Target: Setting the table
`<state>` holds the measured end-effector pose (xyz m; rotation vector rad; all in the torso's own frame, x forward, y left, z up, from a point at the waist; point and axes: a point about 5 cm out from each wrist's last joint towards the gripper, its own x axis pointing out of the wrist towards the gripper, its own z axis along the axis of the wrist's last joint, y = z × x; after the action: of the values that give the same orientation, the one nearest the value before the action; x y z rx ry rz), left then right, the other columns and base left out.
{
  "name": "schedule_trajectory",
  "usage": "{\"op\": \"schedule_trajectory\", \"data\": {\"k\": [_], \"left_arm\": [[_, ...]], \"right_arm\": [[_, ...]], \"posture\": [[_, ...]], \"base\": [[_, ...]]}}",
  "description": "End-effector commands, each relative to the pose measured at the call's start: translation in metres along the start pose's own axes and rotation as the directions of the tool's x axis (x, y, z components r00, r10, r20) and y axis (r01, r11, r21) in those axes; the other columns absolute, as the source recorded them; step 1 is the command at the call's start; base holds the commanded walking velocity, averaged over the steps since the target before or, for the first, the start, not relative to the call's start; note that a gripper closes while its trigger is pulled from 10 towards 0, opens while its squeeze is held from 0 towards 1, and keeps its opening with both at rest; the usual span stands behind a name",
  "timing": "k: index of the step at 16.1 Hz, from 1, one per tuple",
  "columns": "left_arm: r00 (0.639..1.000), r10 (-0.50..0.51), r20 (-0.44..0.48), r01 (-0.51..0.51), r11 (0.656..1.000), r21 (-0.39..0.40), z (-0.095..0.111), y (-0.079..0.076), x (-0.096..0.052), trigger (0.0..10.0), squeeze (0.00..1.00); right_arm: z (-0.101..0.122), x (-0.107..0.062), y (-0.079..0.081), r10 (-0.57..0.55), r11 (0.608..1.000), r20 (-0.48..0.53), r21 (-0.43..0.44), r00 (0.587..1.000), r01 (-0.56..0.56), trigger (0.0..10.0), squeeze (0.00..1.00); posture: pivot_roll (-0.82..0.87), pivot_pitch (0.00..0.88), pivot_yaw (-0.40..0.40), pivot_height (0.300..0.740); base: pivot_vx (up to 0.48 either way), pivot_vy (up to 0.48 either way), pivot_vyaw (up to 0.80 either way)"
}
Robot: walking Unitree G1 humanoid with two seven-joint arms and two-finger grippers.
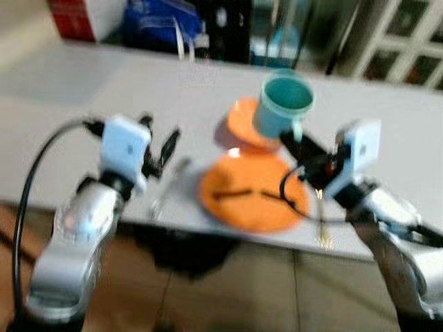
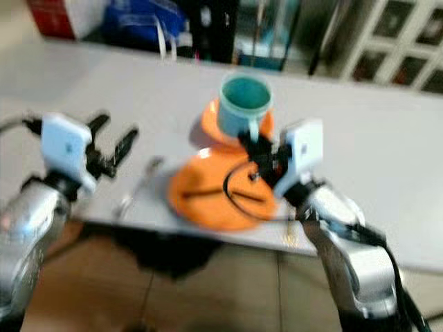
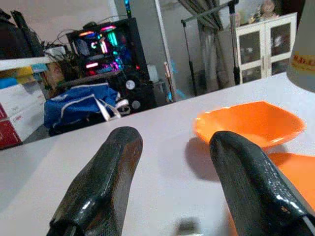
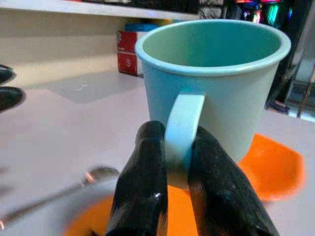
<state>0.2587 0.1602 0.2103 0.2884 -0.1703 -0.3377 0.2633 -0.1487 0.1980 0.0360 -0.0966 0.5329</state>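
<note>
The right gripper (image 4: pixel 170 162) had its two black fingers (image 4: pixel 142 187) pinched on the handle of a teal mug (image 1: pixel 285 104) — holding it up, just right of centre in the head views, over a small orange bowl (image 1: pixel 242 123). Below the bowl, near the table's (image 1: pixel 104 90) front edge, lay a larger orange plate (image 1: pixel 252 190) with a dark thin thing across it, too blurred to name. Left of the plate a spoon (image 1: pixel 166 187) rested on the grey top. The left gripper (image 1: pixel 160 149) hovered at left centre, its fingers (image 3: pixel 106 182) spread apart and empty — the bowl showed beyond them in the left wrist view.
</note>
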Motion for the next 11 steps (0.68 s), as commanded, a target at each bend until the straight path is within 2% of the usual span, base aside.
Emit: {"op": "schedule_trajectory", "data": {"k": [1,4,5,6,8,9,11], "left_arm": [[0.999,-0.032,0.008,0.032,0.999,0.008,0.003,-0.006,0.001,10.0,0.0],[1.0,-0.026,0.005,0.026,1.0,0.009,0.002,-0.005,0.001,10.0,0.0],[1.0,-0.021,0.002,0.021,1.0,-0.015,0.002,-0.004,0.001,10.0,0.0],[1.0,-0.025,-0.013,0.025,0.999,-0.025,0.0,-0.004,0.002,10.0,0.0],[0.998,-0.057,-0.026,0.057,0.998,-0.003,-0.001,-0.007,0.002,10.0,0.0],[0.996,-0.083,-0.045,0.083,0.997,0.002,-0.004,-0.01,0.001,10.0,0.0],[0.993,-0.095,-0.076,0.095,0.995,-0.009,-0.009,-0.012,-0.001,10.0,0.0]], "right_arm": [[0.002,-0.003,-0.014,-0.069,0.998,-0.006,-0.01,0.998,0.069,10.0,0.0],[0.002,-0.002,-0.014,-0.065,0.998,-0.009,-0.004,0.998,0.065,10.0,0.0],[0.001,0.001,-0.013,-0.06,0.998,-0.009,0.019,0.998,0.06,10.0,0.0],[-0.007,0.007,-0.017,-0.105,0.994,-0.044,0.02,0.993,0.106,10.0,0.0],[-0.017,0.015,-0.025,-0.176,0.983,-0.083,0.043,0.981,0.18,10.0,0.0],[-0.026,0.026,-0.034,-0.235,0.967,-0.107,0.076,0.966,0.243,10.0,0.0],[-0.036,0.042,-0.038,-0.237,0.96,-0.122,0.126,0.964,0.252,10.0,0.0]], "posture": [[0.01,0.056,-0.039,0.74],[0.01,0.058,-0.039,0.74],[0.01,0.06,-0.038,0.74],[0.01,0.061,-0.036,0.74],[0.02,0.064,-0.033,0.74],[0.02,0.067,-0.028,0.74],[0.03,0.077,-0.024,0.74]], "base": [[0.0,-0.48,0.0],[0.0,-0.48,0.0],[0.0,0.0,0.0],[0.0,0.0,0.0],[0.0,0.0,0.0],[0.0,0.0,0.0],[0.0,0.0,0.0]]}}
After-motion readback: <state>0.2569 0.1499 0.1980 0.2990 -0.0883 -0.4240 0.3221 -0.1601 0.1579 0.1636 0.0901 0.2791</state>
